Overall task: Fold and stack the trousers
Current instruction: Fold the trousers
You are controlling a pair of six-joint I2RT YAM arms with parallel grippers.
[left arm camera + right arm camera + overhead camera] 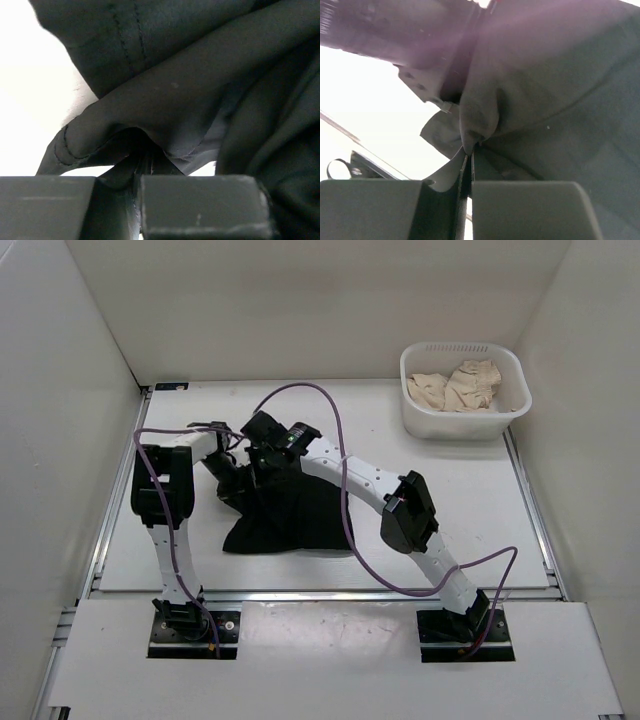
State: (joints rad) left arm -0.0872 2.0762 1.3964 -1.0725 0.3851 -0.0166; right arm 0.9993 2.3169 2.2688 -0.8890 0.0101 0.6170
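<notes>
The trousers (pixel 290 525) lie in a dark heap left of centre on the table (pixel 460 510), and both arms reach in over their far edge. The left jaws are clenched on a hemmed fold of the cloth. The right jaws are pinched tight on another fold just beside it.

With the two grips so near each other, draw them apart first so the edge goes taut between them. Then lift only until the cloth hangs free and carry it over in one even sweep. Judge the fold line from the top view, since the wrist views show little but black cloth. The heap seems bunched rather than flat, though the dark cloth hides its creases. Mind the purple cable (pixel 350 540) trailing across the trousers.

The table is pale, with white walls (pixel 300 300) on three sides. A basket (pixel 515 390) of beige clothes (pixel 460 385) stands at the far right corner, well apart.
</notes>
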